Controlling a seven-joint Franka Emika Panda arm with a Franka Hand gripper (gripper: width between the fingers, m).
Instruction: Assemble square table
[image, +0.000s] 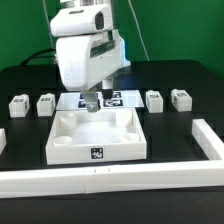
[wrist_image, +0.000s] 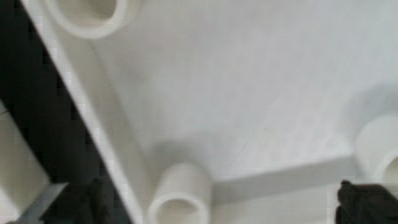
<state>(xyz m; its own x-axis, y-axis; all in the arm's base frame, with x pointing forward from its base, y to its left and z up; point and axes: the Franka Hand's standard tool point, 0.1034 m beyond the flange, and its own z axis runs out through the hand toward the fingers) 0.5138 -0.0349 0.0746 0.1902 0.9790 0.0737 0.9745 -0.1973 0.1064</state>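
Exterior and wrist views. The square table top (image: 97, 138), a white tray with a raised rim and round corner sockets (wrist_image: 175, 200), lay open side up at the centre of the black counter (image: 25, 140), with a black-and-white tag (image: 97, 153) on its near side. The end effector (image: 91, 103) hung low over the top's near rim. Its dark fingers (wrist_image: 365, 195) were spread wide and gripped nothing; one fingertip showed outside the rim wall, the other over the tray floor. Four leg blocks stood in a far row, apart from the top: two at the exterior view's left (image: 18, 104) (image: 46, 103), two at its right (image: 153, 99) (image: 180, 98). The marker board (image: 115, 98) lay just beyond the far rim. A long white barrier wall (image: 100, 180) bounded the near side.
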